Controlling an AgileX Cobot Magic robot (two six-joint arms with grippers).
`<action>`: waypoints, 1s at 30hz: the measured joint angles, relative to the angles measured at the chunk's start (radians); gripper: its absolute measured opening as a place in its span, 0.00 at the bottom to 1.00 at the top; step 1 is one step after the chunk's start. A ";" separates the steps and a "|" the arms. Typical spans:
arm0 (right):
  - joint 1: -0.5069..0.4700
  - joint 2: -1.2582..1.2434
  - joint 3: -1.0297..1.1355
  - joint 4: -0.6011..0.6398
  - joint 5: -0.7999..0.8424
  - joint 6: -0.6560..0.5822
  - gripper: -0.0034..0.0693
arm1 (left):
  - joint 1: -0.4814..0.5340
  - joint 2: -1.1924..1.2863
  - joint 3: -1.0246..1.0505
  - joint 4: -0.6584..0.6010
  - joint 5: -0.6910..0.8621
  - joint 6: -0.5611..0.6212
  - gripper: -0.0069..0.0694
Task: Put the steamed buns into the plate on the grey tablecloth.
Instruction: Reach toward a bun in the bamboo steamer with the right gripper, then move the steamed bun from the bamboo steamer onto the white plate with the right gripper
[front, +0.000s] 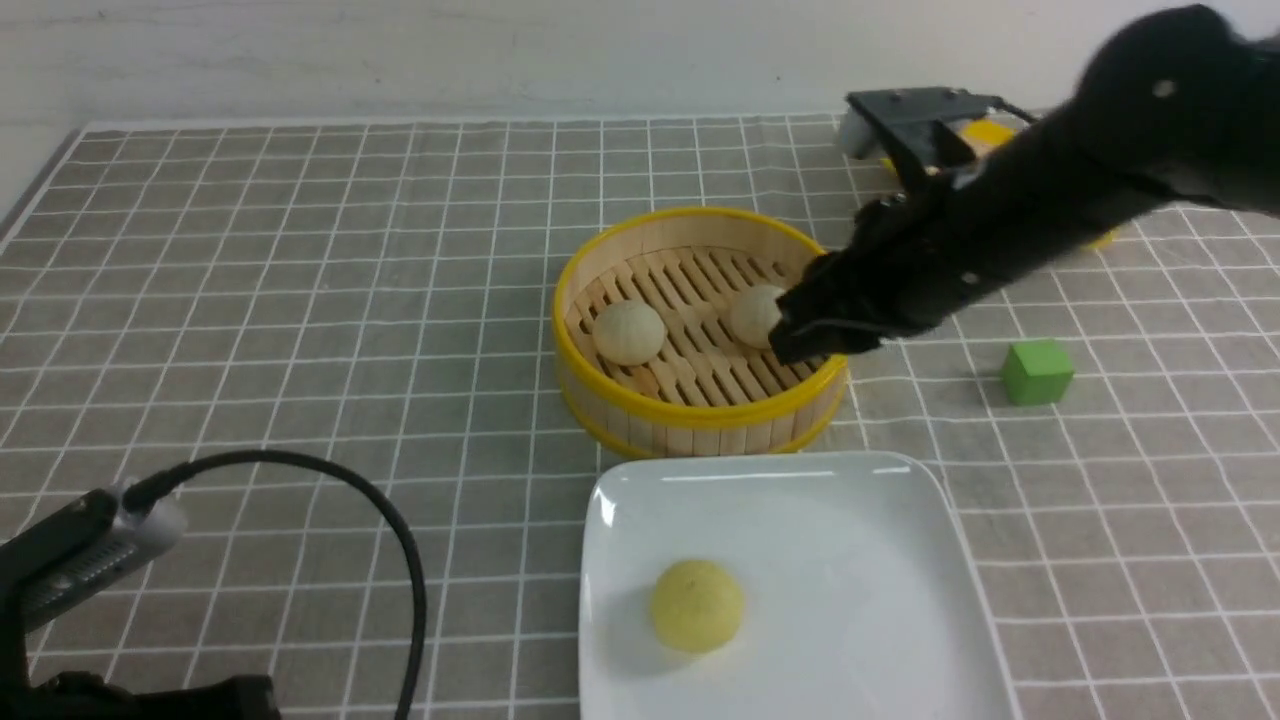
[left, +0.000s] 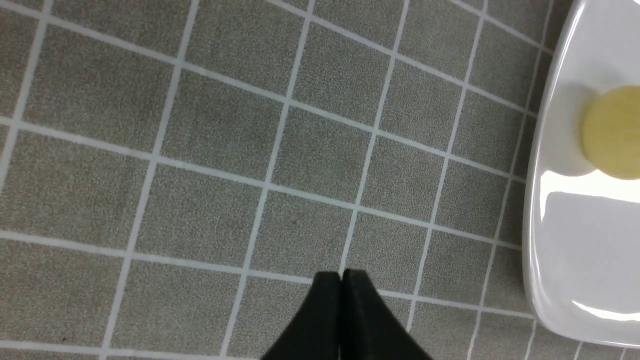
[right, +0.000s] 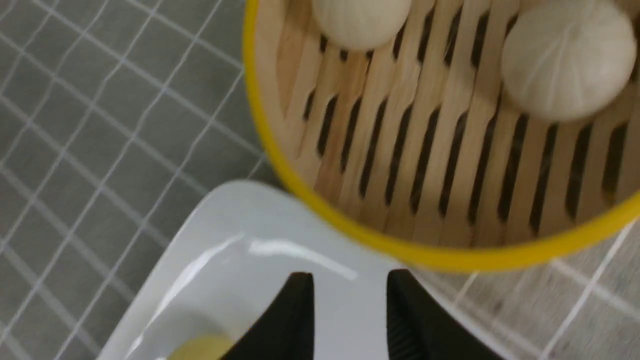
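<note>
Grey tablecloth, white grid lines, covering the tabletop. Plate, white, square with rounded corners, at the near edge of the cloth, just in front of the steamer basket. It holds one yellow bun on its left half. The steamer basket is round, with a slatted bamboo floor and a yellow rim. Steamed buns, two, pale cream, both lie inside the basket and none is on the plate. The left bun lies in the open on the slats. The right bun is partly covered by the right gripper. Right gripper: reaching in over the basket's right side with its jaws apart and nothing between them, as the wrist view shows. Whether a finger touches the right bun cannot be told from the front view. Left gripper: jaws together, empty, above bare cloth to the left of the plate. Green cube, on the cloth to the right of the basket, well apart from it. Yellow-edged item, behind the right arm, mostly hidden, possibly a lid.
</note>
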 joint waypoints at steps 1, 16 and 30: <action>0.010 0.042 -0.054 -0.054 0.000 0.033 0.43 | 0.000 0.000 0.000 0.001 0.000 0.000 0.12; 0.028 0.360 -0.338 -0.393 -0.011 0.255 0.38 | 0.000 0.000 0.000 0.065 0.000 0.001 0.14; 0.028 0.026 -0.387 -0.333 0.449 0.262 0.07 | 0.000 0.000 0.000 0.075 -0.001 0.001 0.16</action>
